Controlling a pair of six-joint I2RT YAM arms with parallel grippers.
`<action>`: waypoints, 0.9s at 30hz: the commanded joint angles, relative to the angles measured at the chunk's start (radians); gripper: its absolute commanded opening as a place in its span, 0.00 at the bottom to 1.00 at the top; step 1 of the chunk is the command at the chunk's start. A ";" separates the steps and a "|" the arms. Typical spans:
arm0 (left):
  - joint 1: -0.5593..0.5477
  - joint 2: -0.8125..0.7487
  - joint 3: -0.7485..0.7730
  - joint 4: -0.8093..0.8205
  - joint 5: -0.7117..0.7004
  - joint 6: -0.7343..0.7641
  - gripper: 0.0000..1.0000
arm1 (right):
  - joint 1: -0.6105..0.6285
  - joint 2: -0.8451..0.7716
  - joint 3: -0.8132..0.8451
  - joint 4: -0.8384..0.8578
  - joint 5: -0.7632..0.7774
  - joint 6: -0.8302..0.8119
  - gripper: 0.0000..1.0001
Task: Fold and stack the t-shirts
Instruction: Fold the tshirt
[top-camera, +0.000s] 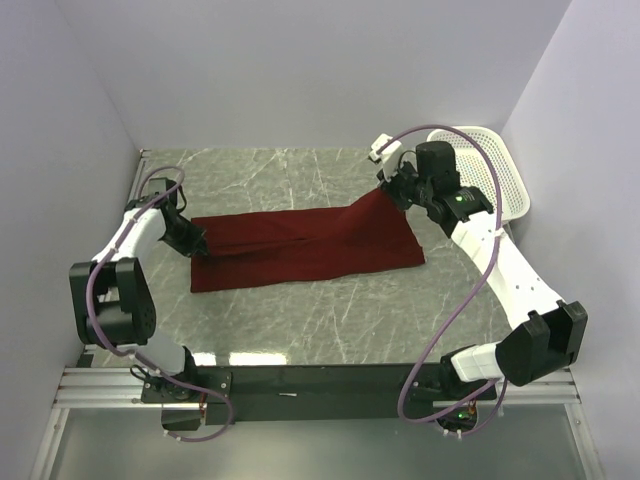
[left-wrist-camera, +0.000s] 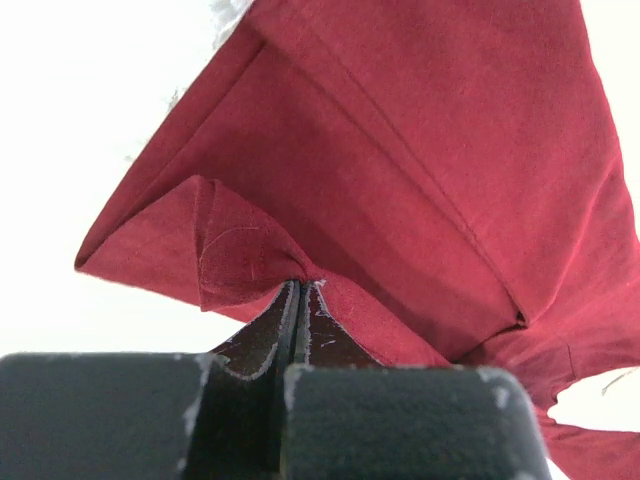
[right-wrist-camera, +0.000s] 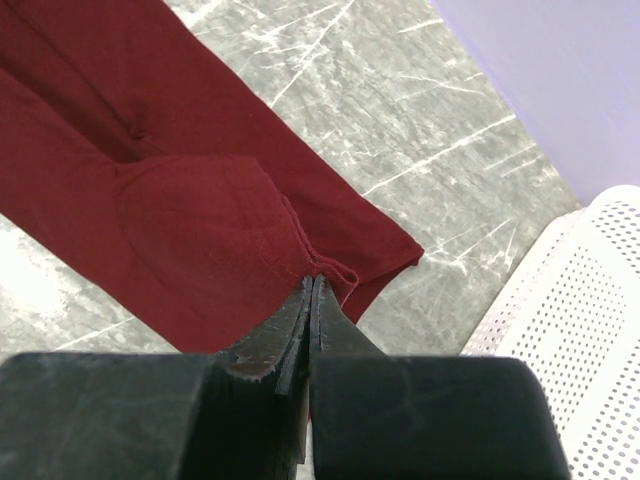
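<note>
Left claw (top-camera: 197, 243) pinches t-shirt (top-camera: 300, 250) edge at 9 o'clock; right claw (top-camera: 390, 195) pinches corner at 2 o'clock, cloth tented up there. Garment lies flat as long band across table (top-camera: 330, 330) centre. I judge lengthwise fold still in hand, crosswise fold not begun. Next move: lay held long edge down along shirt, edges aligned, tension even.

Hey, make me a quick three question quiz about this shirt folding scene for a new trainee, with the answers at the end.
1. True or false: the left tool is open, clear of the maroon t-shirt.
2. Which is nearer the white basket? A: left tool. B: right tool.
3. Fill in: the basket stands at the table's far ___ corner.
Key: 1 false, it is shut on the t-shirt; 2 B; 3 right.
</note>
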 joint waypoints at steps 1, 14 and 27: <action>0.005 0.023 0.051 0.018 -0.010 0.025 0.00 | -0.012 -0.026 0.011 0.060 -0.001 0.014 0.00; 0.005 -0.014 0.010 0.007 -0.031 0.025 0.00 | -0.017 -0.003 0.023 0.067 0.002 0.014 0.00; 0.006 -0.218 -0.099 -0.082 -0.034 0.011 0.00 | -0.021 -0.011 0.020 0.078 -0.011 0.017 0.00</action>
